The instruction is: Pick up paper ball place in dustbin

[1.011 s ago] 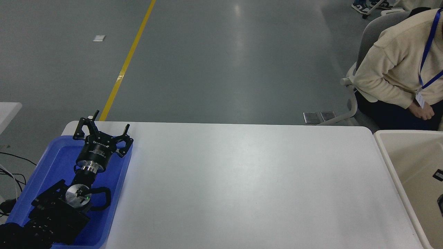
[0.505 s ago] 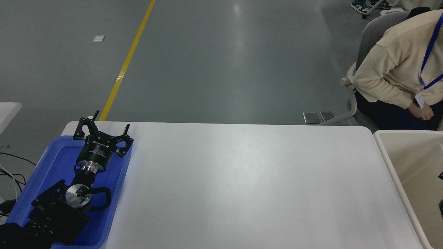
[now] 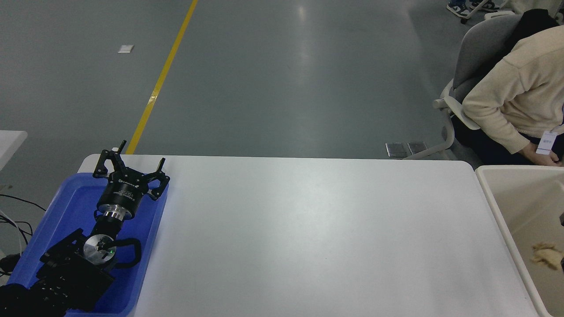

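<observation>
The paper ball (image 3: 545, 255), a tan wrinkled wad, lies on the floor inside the cream dustbin (image 3: 495, 207) at the table's right end. Only thin black slivers of my right gripper (image 3: 562, 264) show at the picture's right edge, over the bin and just right of the ball. My left gripper (image 3: 132, 161) is parked open and empty over the blue tray at the lower left.
A shallow blue tray (image 3: 66, 207) sits on the white table (image 3: 308, 229) at its left end, under my left arm. A person in a cream sweater (image 3: 520, 97) sits on a chair at the far right, bent towards the bin.
The paper ball now lies in the dustbin, where none showed before. My right gripper has opened and risen a little, still almost out of the picture. The person has leaned further right and down.
</observation>
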